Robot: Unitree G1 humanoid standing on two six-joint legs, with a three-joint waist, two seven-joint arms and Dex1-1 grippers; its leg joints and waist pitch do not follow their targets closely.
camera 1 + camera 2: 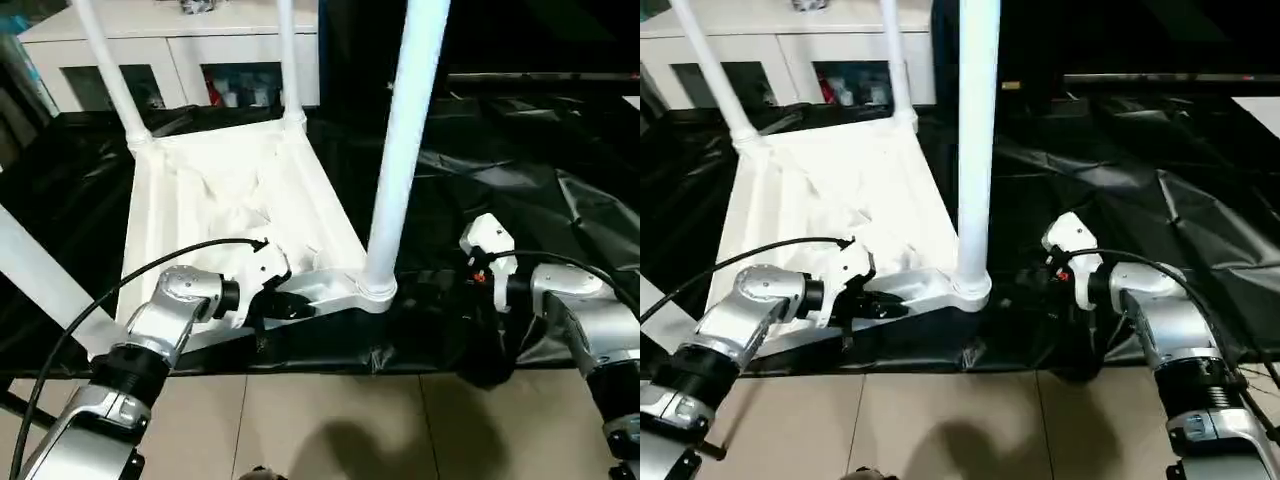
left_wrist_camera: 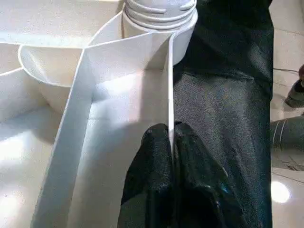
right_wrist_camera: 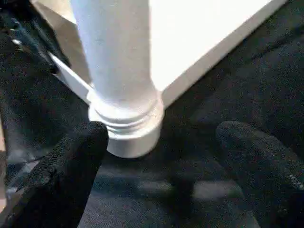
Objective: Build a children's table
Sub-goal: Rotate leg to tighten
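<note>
**Left pinches the rim, right stands wide at the near leg**

My left wrist view gives what the head views cannot: my left gripper closed on the thin side wall of the tabletop, one black finger on each face. The tabletop lies upside down on the black sheet, legs up. My right wrist view shows my right gripper spread wide, holding nothing, just short of the near leg in its socket.

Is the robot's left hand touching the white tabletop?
Touching. The left wrist view shows the left hand with its fingers pinched shut on the thin side wall of the tabletop.
</note>
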